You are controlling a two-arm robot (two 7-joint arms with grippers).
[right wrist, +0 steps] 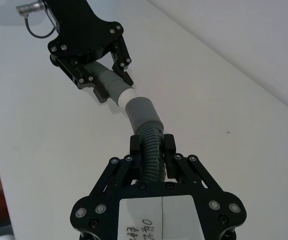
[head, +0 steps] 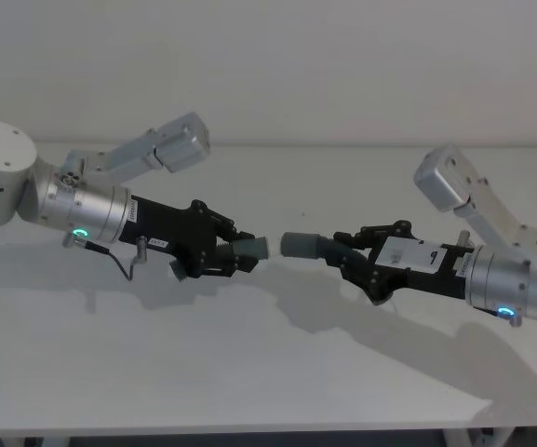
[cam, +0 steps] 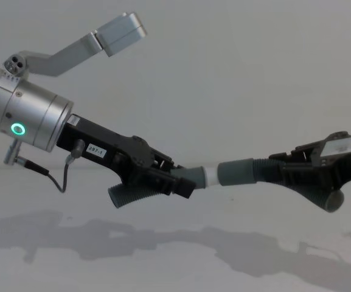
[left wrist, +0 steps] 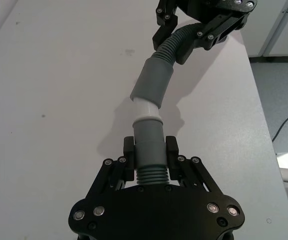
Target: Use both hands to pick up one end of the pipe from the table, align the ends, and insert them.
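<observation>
Both pipe pieces hang above the table (head: 249, 372), held end to end. My left gripper (head: 243, 256) (left wrist: 150, 148) (cam: 180, 182) is shut on the smooth grey cuff of the left pipe piece (left wrist: 148, 145), whose narrow white tip (left wrist: 146, 109) (cam: 210, 175) points toward the other arm. My right gripper (head: 344, 251) (right wrist: 152, 145) (cam: 280, 165) is shut on the ribbed part of the right pipe piece (right wrist: 151, 150). Its grey socket cuff (left wrist: 152, 82) (right wrist: 143, 111) (cam: 236, 172) meets the white tip at its mouth, at a slight angle.
The table's front edge (head: 249, 430) runs along the bottom of the head view, and a side edge (left wrist: 259, 100) borders floor. A thin cable (head: 124, 265) loops under my left wrist. Arm shadows fall on the bare surface below.
</observation>
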